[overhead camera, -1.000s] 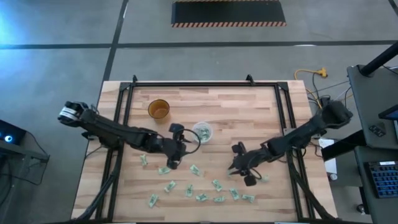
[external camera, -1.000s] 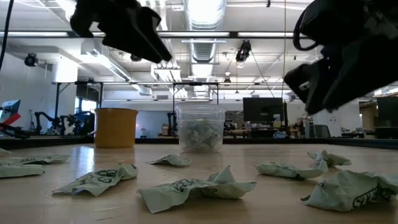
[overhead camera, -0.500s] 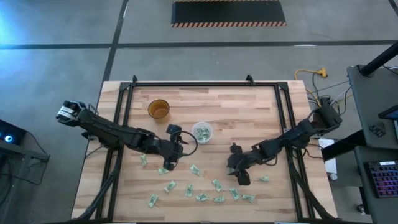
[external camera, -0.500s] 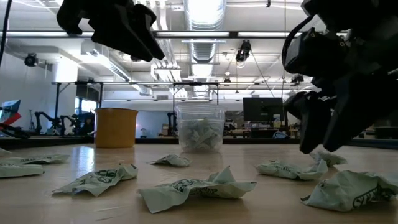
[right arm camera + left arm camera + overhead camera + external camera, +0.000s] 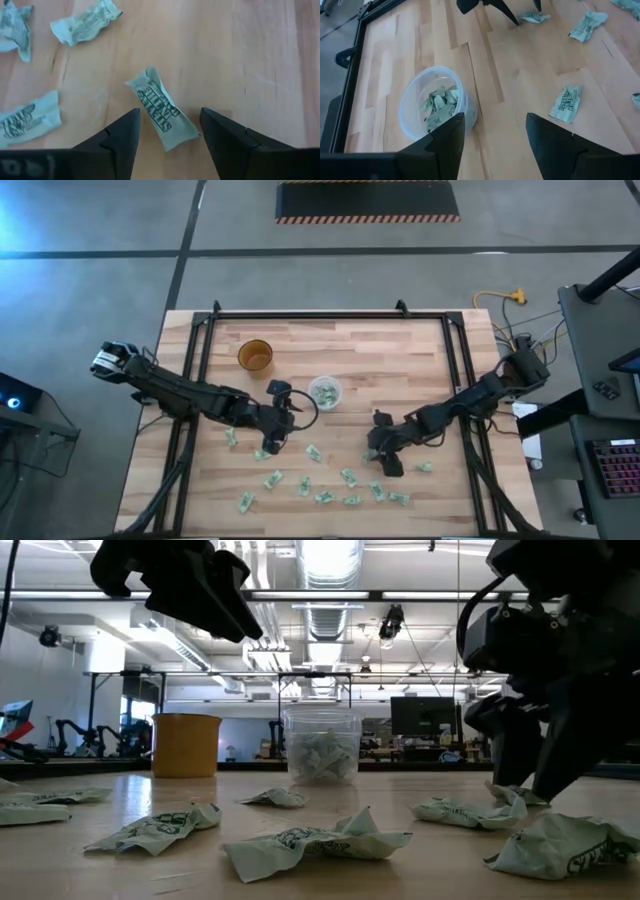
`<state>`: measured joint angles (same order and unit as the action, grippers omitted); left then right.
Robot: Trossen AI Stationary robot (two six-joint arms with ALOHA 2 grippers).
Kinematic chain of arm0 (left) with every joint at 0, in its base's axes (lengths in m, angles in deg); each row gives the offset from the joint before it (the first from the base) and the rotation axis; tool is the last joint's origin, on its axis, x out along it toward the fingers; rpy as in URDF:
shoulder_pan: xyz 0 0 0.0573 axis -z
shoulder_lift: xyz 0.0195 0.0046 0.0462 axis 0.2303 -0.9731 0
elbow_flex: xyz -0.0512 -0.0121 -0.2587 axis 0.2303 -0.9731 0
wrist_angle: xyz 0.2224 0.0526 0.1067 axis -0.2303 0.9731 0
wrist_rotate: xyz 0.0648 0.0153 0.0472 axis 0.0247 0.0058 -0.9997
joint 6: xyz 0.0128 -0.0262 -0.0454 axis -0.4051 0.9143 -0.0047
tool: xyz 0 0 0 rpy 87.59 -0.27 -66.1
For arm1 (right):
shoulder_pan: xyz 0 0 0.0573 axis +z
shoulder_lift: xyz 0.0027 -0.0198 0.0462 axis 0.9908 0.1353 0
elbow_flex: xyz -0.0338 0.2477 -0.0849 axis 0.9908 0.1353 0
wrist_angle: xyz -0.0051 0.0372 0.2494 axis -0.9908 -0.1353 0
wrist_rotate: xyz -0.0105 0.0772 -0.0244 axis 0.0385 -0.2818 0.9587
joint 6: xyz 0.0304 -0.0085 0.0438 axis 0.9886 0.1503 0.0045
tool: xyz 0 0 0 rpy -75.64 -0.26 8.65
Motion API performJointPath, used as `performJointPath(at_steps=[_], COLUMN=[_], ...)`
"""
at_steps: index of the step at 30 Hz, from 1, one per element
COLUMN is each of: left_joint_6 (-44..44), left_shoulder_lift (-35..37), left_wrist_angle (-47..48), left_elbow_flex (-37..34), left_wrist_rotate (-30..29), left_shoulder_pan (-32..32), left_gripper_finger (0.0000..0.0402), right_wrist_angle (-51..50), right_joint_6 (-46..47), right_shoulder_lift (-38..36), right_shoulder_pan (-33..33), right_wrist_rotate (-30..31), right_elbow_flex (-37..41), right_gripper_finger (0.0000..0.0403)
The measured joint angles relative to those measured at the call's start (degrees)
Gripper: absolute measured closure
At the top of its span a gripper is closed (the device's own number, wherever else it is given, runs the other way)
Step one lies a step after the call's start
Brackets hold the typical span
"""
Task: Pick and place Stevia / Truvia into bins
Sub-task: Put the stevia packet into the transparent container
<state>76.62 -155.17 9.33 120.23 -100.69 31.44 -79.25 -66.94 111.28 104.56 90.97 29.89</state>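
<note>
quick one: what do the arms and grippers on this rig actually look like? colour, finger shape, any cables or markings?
Both arms are dark, near-black, slim and jointed. The left arm has a light grey-white patch at its base end and a black cable looping beside its wrist. Left gripper and right gripper each have two matte black, wedge-shaped fingers with faceted edges. No readable markings.

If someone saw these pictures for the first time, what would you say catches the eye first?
Probably the pale green sachets scattered over the near half of the wooden table, with both arms reaching in among them. The right gripper hangs open over one sachet, its fingers either side of it. The left gripper is open too, facing the clear cup already holding sachets; an amber cup stands farther back.
</note>
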Motion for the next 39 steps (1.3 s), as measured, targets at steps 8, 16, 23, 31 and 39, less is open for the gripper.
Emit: performJointPath(at_steps=[8, 16, 23, 31, 39], left_joint_6=[0.15, 0.15, 0.13, 0.52, 6.17], left_shoulder_lift=[0.00, 0.00, 0.00, -0.02, -0.02], left_wrist_angle=[0.01, 0.43, 0.45, 0.97, 1.49], left_elbow_flex=[0.00, 0.00, 0.00, 0.00, 0.00], left_wrist_rotate=[0.02, 0.00, 0.00, 0.00, 0.02], left_shoulder_pan=[0.00, 0.02, 0.02, 0.02, 0.36], left_gripper_finger=[0.0207, 0.0207, 0.0207, 0.0207, 0.0207], right_wrist_angle=[-1.38, -2.32, -2.68, -4.74, 1.97], right_joint_6=[-1.61, -3.85, -10.37, -22.25, -31.66], right_shoulder_lift=[-0.96, -1.18, -2.10, -3.32, -3.36], right_shoulder_pan=[-0.03, -0.05, 0.02, 0.02, -3.10], right_wrist_rotate=[0.25, -0.19, -0.06, 15.97, 40.47], right_elbow_flex=[0.15, 0.14, -3.00, -8.52, -11.46], right_gripper_finger=[0.0266, 0.0355, 0.0392, 0.0393, 0.0394])
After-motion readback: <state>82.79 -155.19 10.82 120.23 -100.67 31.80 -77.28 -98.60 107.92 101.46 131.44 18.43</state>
